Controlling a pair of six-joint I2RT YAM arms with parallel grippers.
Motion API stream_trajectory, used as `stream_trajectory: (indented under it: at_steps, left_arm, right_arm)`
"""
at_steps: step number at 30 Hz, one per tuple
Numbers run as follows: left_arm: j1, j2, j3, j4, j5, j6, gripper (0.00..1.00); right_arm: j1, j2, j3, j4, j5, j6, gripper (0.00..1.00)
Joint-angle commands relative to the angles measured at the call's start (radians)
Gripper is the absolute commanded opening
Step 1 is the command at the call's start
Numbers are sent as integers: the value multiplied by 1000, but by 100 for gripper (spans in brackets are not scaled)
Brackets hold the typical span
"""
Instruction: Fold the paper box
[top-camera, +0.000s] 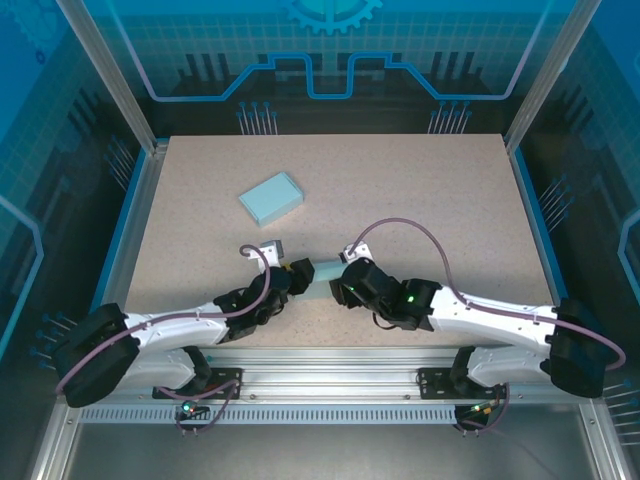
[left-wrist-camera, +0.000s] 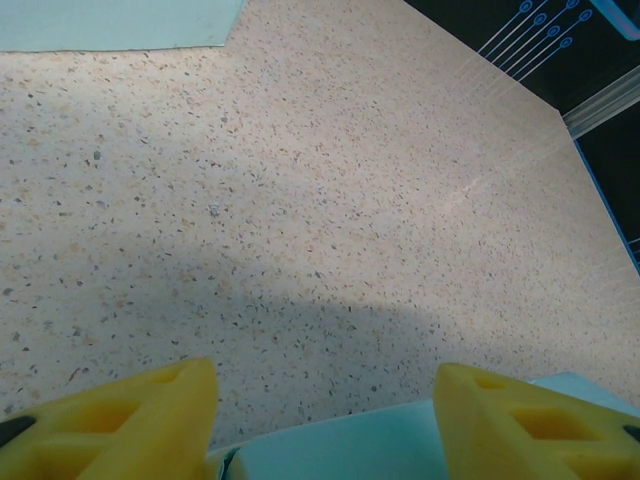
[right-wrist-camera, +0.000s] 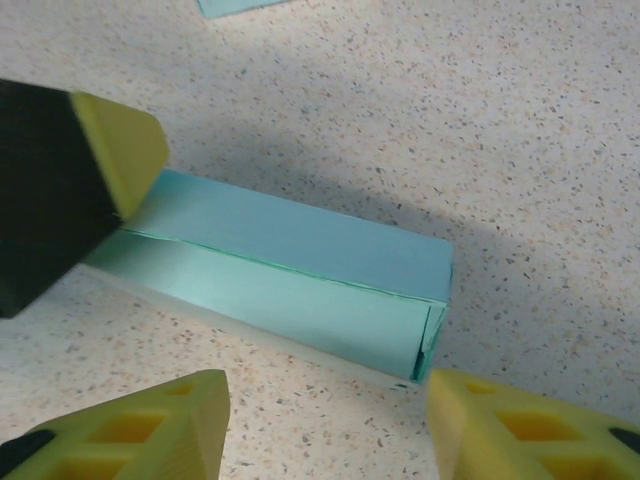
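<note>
Nearest the arm bases, the right gripper (right-wrist-camera: 327, 400) is seen with its fingers standing well apart and nothing between them. The paper box (right-wrist-camera: 290, 270) lies just beyond the fingertips and is not touched by them. The box stands on its long edge on the table (top-camera: 420, 200), between the two grippers and near the table's front edge. It is shaped into a long closed block, with a seam running along its upper face. The end flap facing the right gripper appears tucked in but slightly ajar, so a last press there may be wanted. At the opposite end the left gripper (left-wrist-camera: 325, 400) is set astride the box, one finger on each side. Whether the pads are pressed against the paper or merely stand beside it cannot be told. The folding is therefore judged nearly complete, with little left beyond seating that flap and letting go. Farther back, well apart from both grippers, a second pale-blue box (top-camera: 272, 197) lies on the table, seemingly finished.
</note>
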Motion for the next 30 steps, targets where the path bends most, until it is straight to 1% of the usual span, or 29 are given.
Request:
stream_trajectory:
  at_steps: [1,3,5,11,15,17,20,25,30]
  left_arm:
    - [-14,61,-62,-201,19,6,59]
    - [-16,64,-60,-201,16,5,59]
    - [-20,65,-61,-199,14,4,59]
    - [-27,70,-55,-203,8,7,59]
    - [-29,75,-51,-206,7,3,59]
    - [-31,75,-50,-205,5,3,59]
    - [-32,80,-46,-208,2,3,59]
    - [-33,91,-44,-207,0,-4,59]
    - [-35,99,-40,-207,-1,-6,59]
  right_arm:
    - [-16,-38,46,-13,-37,29,58]
    - [-53,-34,60,-17,-63,54,62]
    - [-97,-20,70,-3,-110,66,63]
    - [-224,54,97,31,-258,104,65]
    - [-252,105,92,50,-309,116,63]
    - [-254,125,82,55,-315,123,61]
    - [-264,144,46,71,-323,134,52]
    - [-282,146,-31,111,-339,155,43]
    - [-295,143,-80,119,-325,160,43]
